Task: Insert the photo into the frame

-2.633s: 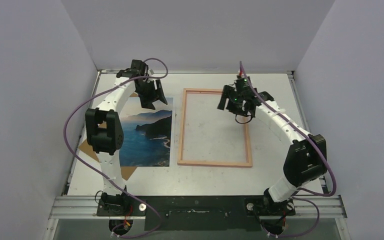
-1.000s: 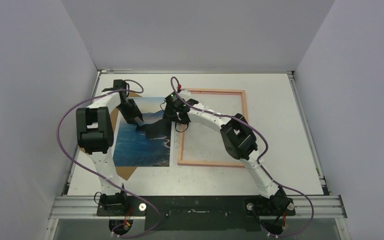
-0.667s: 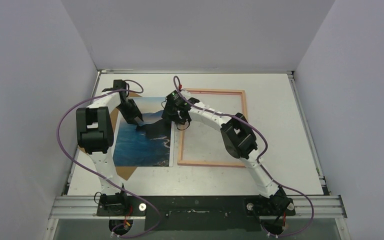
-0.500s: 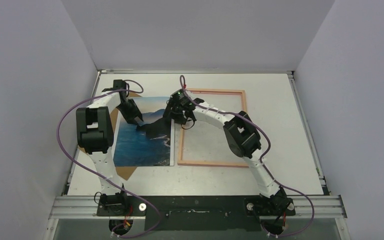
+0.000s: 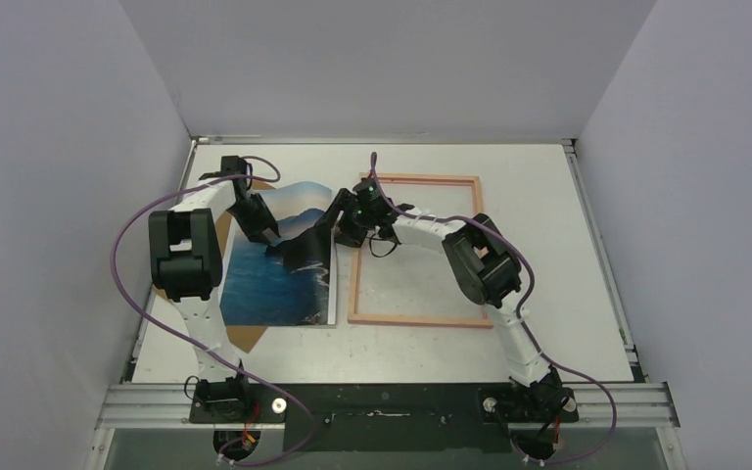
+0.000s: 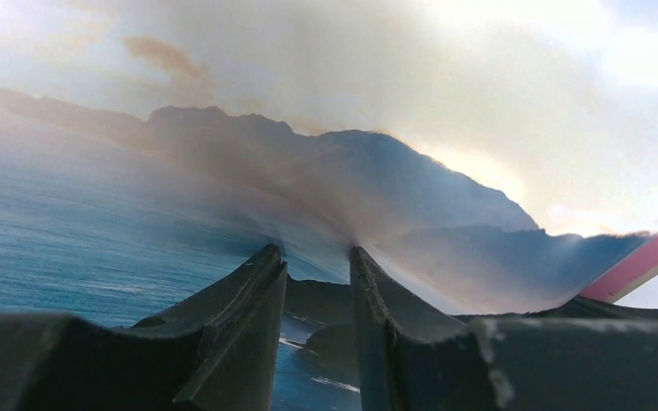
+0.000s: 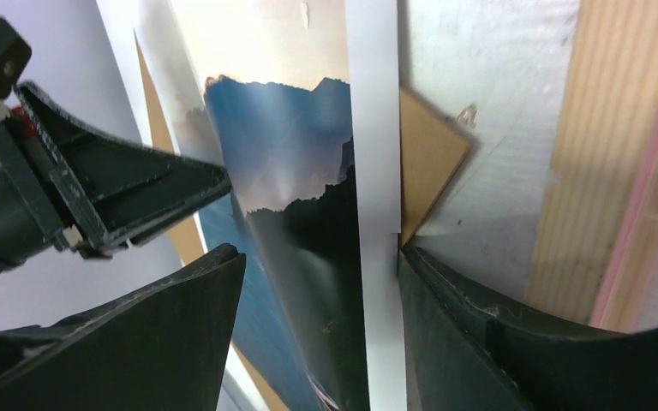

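The photo (image 5: 279, 279) lies left of the frame (image 5: 419, 319), on a brown backing board (image 5: 245, 338). My left gripper (image 5: 266, 238) presses its tips on the photo's upper part; in the left wrist view (image 6: 315, 250) its jaws stand a narrow gap apart with nothing between them. My right gripper (image 5: 336, 227) is open at the photo's upper right edge. In the right wrist view (image 7: 319, 253) the photo's white-bordered edge (image 7: 368, 171) stands lifted and curled between the wide jaws, one finger under it. The frame's rail (image 7: 600, 171) lies just right of it.
The backing board shows under the lifted edge (image 7: 428, 154). The left gripper's finger (image 7: 111, 197) shows at the left of the right wrist view. Grey walls close in the white table (image 5: 548, 196) on three sides. The right arm reaches across the frame.
My right gripper moved from over the frame to the photo's right edge, and that edge now stands lifted and curled. My left gripper came down onto the photo and has stayed there.
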`<move>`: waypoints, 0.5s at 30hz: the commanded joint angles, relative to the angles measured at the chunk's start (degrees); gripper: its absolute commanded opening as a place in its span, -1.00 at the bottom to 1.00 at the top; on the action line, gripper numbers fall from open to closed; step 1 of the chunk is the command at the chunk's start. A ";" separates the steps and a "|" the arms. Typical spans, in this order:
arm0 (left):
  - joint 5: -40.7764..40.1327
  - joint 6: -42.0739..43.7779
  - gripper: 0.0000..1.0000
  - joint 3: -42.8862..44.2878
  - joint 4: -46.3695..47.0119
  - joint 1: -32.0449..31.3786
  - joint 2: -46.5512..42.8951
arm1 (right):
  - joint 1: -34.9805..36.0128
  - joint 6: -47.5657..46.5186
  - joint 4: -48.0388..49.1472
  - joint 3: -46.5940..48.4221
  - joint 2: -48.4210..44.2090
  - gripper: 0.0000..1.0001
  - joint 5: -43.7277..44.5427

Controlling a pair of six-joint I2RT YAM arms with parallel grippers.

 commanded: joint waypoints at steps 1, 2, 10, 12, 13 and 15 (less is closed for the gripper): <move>-0.37 -0.44 -0.35 -0.50 1.98 -0.24 3.83 | 1.74 2.09 7.13 -3.20 -7.00 0.33 -5.43; -0.38 -0.44 -0.35 -0.50 1.97 -0.28 3.81 | 1.78 2.08 7.20 -4.15 -7.72 0.33 -5.58; -0.56 -0.45 -0.35 -0.67 1.96 -0.37 3.99 | 1.87 2.13 7.11 -9.31 -11.84 0.43 -5.81; -0.55 -0.48 -0.35 -0.83 1.98 -0.37 3.98 | 1.87 1.92 7.31 -9.91 -12.19 0.42 -5.72; -0.56 -0.51 -0.35 -0.85 1.96 -0.37 3.98 | 1.87 1.91 7.85 -10.25 -12.14 0.41 -5.73; -0.50 -0.45 -0.35 -0.94 1.96 -0.37 3.92 | 1.87 2.10 9.43 -11.01 -11.85 0.32 -5.64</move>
